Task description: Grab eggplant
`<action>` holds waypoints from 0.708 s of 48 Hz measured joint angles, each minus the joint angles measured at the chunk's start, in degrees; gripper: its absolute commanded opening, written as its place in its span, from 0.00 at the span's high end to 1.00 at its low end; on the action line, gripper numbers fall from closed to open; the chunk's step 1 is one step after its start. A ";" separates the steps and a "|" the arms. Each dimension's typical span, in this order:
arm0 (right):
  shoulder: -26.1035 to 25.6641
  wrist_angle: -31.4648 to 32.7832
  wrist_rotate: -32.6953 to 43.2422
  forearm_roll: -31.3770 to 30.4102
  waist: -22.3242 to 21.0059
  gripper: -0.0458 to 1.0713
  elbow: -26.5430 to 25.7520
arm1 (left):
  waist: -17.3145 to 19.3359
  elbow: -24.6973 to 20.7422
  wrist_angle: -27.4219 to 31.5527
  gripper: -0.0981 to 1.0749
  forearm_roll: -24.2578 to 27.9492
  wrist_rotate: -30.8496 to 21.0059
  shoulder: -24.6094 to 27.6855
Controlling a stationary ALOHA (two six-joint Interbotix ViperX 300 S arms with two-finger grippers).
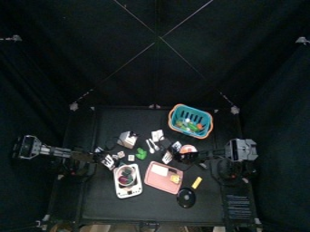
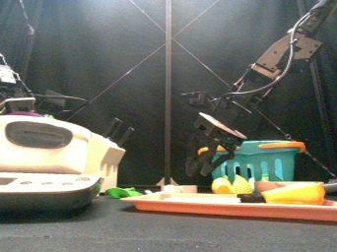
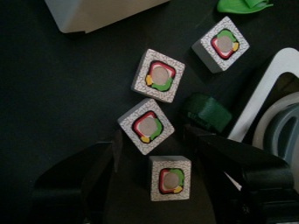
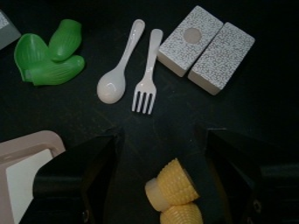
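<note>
I cannot pick out the eggplant for certain. A dark purplish thing [image 2: 32, 116] lies in a pot on a white toy stove at the front left and may be it; in the top view it shows as a dark reddish spot [image 1: 127, 188]. My left gripper [image 3: 158, 162] is open and empty over several square sushi pieces [image 3: 158, 74], left of the middle [image 1: 107, 159]. My right gripper [image 4: 158, 149] is open and empty above a white spoon [image 4: 122, 61] and fork [image 4: 149, 74], on the right side [image 1: 206, 163].
A teal basket [image 1: 190, 118] stands at the back right. A pink tray [image 1: 164, 177] lies front middle, with a black bowl [image 1: 188, 199] beside it. The right wrist view shows green leaves [image 4: 49, 52], two speckled blocks [image 4: 205, 48] and yellow corn [image 4: 176, 197].
</note>
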 measured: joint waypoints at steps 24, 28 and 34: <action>0.09 0.00 0.09 -0.09 0.18 0.11 0.70 | -8.61 -5.71 7.29 0.13 6.33 0.88 -11.34; 0.09 0.00 0.00 -0.26 0.18 0.11 0.70 | -10.63 -6.33 5.63 0.13 9.23 2.55 -11.34; 0.09 0.00 0.09 -0.44 0.09 0.11 0.70 | -12.92 -6.50 0.53 0.13 11.34 5.27 -9.67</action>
